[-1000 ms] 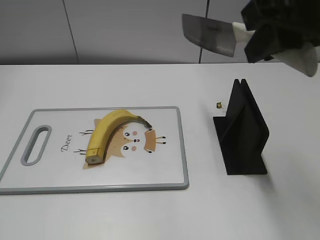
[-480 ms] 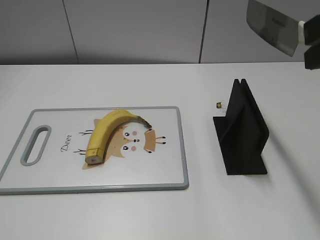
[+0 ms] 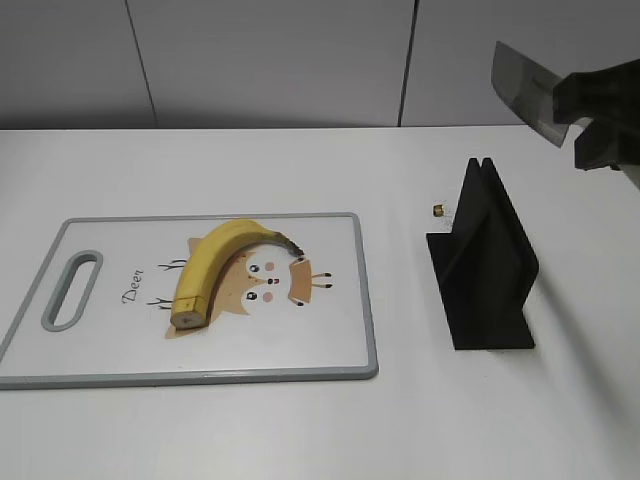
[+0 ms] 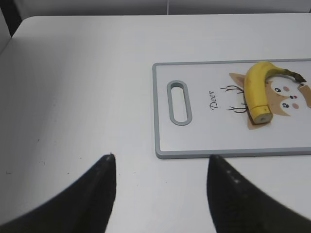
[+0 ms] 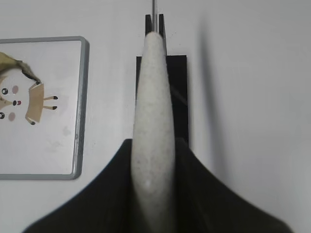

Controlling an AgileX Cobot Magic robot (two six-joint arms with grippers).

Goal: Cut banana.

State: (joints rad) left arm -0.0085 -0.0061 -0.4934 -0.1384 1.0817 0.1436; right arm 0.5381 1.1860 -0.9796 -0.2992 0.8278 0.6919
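Observation:
The yellow banana (image 3: 212, 262) lies whole on the white cutting board (image 3: 120, 350), stem tip toward the middle. It also shows in the left wrist view (image 4: 257, 87). My right gripper (image 5: 154, 145) is shut on the knife's white handle (image 5: 153, 116). It holds the knife (image 3: 525, 85) in the air at the upper right, above the black knife stand (image 3: 485, 260). My left gripper (image 4: 160, 160) is open and empty over bare table, left of the board's handle end.
The black knife stand (image 5: 163, 87) stands right of the cutting board (image 5: 58, 150). A small brown object (image 3: 438, 210) lies on the table beside the stand. The board (image 4: 194, 141) has a grey rim and a handle slot (image 3: 72, 290).
My right gripper carried the knife a little further to the right, then lowered slightly over the knife stand. The banana and board have not moved.

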